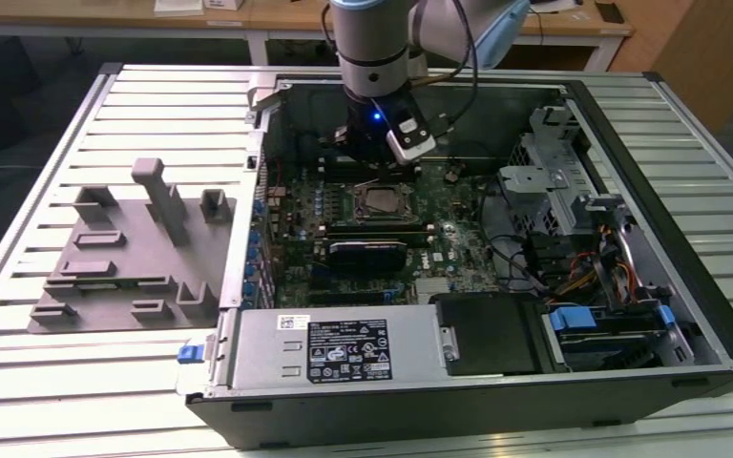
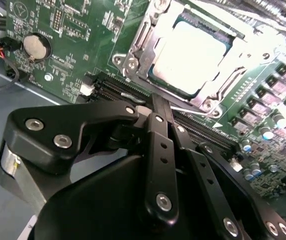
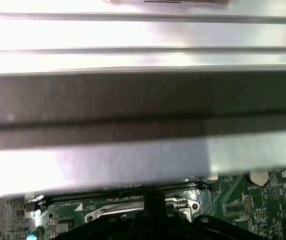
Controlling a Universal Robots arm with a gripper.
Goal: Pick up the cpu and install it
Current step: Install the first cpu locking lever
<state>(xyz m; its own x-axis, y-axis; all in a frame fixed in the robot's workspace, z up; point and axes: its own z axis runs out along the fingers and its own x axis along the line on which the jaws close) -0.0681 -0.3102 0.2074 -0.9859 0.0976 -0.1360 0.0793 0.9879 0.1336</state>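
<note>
The cpu (image 2: 190, 55) has a shiny silver-white top and lies flat inside the metal socket frame (image 2: 133, 55) on the green motherboard (image 2: 68, 45). In the exterior view the cpu (image 1: 376, 199) sits mid-board in the open computer case (image 1: 672, 239). My gripper (image 1: 374, 157) hangs just above the board, a little behind the socket. In the second wrist view the black gripper (image 2: 165, 112) has its fingers drawn together, shut with nothing between them, over the memory slots beside the socket. The first wrist view shows the gripper (image 3: 155, 202) next to the socket frame (image 3: 128, 210).
Grey plastic fixture blocks (image 1: 137, 248) stand on the slatted table at the exterior view's left. The power supply (image 1: 341, 348) and drive bays (image 1: 602, 324) fill the case's near side. Cables (image 1: 557, 262) run at the right. The case wall (image 3: 143, 95) rises close by.
</note>
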